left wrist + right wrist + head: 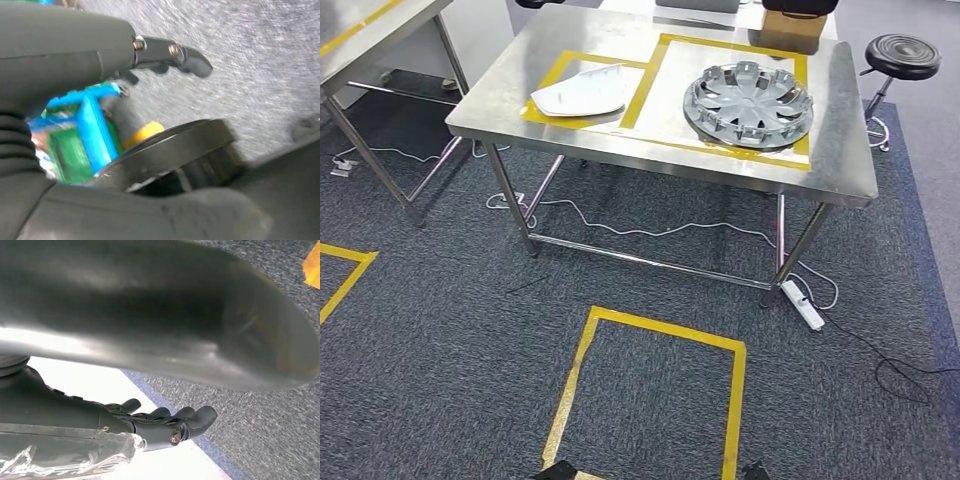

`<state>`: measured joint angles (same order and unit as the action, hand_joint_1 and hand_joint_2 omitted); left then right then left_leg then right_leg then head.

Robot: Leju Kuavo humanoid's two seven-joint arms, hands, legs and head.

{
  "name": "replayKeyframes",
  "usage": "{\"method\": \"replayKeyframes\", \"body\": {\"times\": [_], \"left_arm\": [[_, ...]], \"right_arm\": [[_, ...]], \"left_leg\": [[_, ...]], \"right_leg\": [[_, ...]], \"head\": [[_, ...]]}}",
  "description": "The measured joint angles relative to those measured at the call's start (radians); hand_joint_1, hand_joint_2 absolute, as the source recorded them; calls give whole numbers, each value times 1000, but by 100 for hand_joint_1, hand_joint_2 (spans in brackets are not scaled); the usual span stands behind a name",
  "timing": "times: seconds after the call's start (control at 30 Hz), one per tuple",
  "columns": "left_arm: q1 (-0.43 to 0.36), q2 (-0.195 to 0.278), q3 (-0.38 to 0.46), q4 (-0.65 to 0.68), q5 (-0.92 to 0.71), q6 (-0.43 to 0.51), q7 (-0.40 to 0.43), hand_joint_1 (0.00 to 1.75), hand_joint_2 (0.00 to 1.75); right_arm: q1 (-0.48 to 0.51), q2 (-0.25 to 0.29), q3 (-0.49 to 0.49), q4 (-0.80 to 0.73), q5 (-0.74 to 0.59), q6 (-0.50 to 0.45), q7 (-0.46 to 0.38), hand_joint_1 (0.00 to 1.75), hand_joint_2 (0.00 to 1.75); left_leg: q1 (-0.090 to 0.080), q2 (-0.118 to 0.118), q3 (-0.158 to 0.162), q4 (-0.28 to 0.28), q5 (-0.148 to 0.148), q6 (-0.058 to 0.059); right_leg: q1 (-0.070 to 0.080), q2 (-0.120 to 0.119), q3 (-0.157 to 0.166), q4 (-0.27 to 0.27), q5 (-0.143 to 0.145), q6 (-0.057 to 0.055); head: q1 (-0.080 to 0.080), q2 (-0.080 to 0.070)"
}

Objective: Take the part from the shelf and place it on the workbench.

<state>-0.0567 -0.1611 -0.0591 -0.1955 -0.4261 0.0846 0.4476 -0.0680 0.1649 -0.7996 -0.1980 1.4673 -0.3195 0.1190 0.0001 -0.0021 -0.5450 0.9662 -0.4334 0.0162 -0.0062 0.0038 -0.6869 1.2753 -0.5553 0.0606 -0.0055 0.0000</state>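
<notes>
Head view: a steel workbench [546, 75] stands ahead on grey carpet [433, 330], with two yellow-taped zones marked on its top. A white part [580, 92] lies flat in the smaller zone; a silver wheel cover [749, 104] lies flat in the larger zone just beside it, the two apart. A black stool [902, 55] stands past the bench's end, and a white power strip [802, 304] lies on the carpet by a bench leg. A yellow tape square [652, 390] marks the floor nearer the robot. Left wrist view: the left hand [166, 54] hangs above the carpet, fingers extended and lightly curled, gripping nothing; a blurred blue and green frame [81, 135] lies beyond it. Right wrist view: the right hand [166, 422] hangs with fingers lightly curled side by side, holding nothing, over carpet and a white surface. Neither hand is near the part.
</notes>
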Motion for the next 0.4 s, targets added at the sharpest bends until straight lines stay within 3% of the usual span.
{"method": "replayKeyframes", "body": {"times": [0.07, 0.13, 0.27, 0.3, 0.4], "left_arm": [[0, 0, -15, 1, -8, -22, 9, 0, 0], [0, -1, -24, 1, -8, -42, 9, 0, 0], [0, 1, -39, 2, -17, -66, 12, 0, 0], [0, 1, -42, 2, -20, -66, 14, 0, 0], [-1, 2, -48, 2, -24, -64, 19, 0, 0]], "right_arm": [[0, 1, 0, 0, 7, -5, 6, 0, 0], [-3, 2, 0, 0, 15, -13, 15, 0, 0], [0, 7, 3, 0, 38, -54, 50, 0, 0], [0, 7, 5, 0, 43, -69, 60, 0, 0], [-1, 10, 11, 0, 50, -99, 76, 0, 0]], "left_leg": [[0, -1, 1, 0, 1, -4], [-4, -2, -2, 4, 2, -12], [-4, -5, -13, 10, 4, -34], [-3, -5, -21, 27, -10, -40], [-1, -5, -84, 160, -92, -52]], "right_leg": [[0, 0, 74, -133, 64, -4], [1, 1, 136, -252, 99, -12], [4, -1, 141, -276, 106, -33], [3, -4, 140, -277, 108, -40], [0, -16, 134, -279, 113, -52]], "head": [[0, 0], [-1, 0], [-2, 0], [-4, 0], [-12, 0]]}}
